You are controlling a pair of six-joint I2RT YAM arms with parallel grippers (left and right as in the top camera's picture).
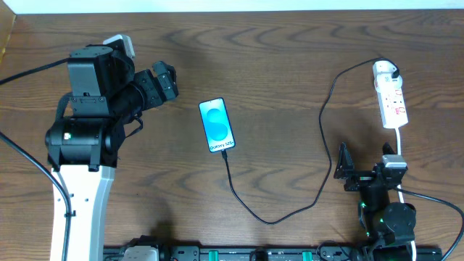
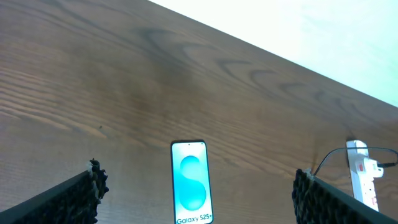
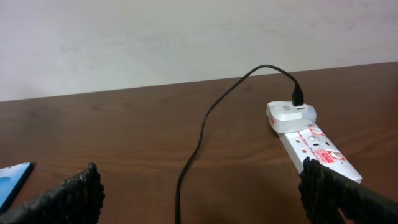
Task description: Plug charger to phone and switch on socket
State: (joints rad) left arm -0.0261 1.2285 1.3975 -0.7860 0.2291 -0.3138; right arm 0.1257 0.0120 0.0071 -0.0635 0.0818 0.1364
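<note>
Right gripper (image 3: 200, 180) fingers spread and empty, left gripper (image 2: 199, 180) likewise; charger (image 1: 322, 123) looks seated in phone (image 1: 217, 125), so right should pinch closed and press socket (image 3: 320, 149) switch squarely.

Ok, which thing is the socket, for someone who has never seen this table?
On the dark wooden table, look to the right side in the overhead view. The socket is the long white strip there. Only it carries red markings, with a white adapter and black cable plugged in at its far end.
</note>
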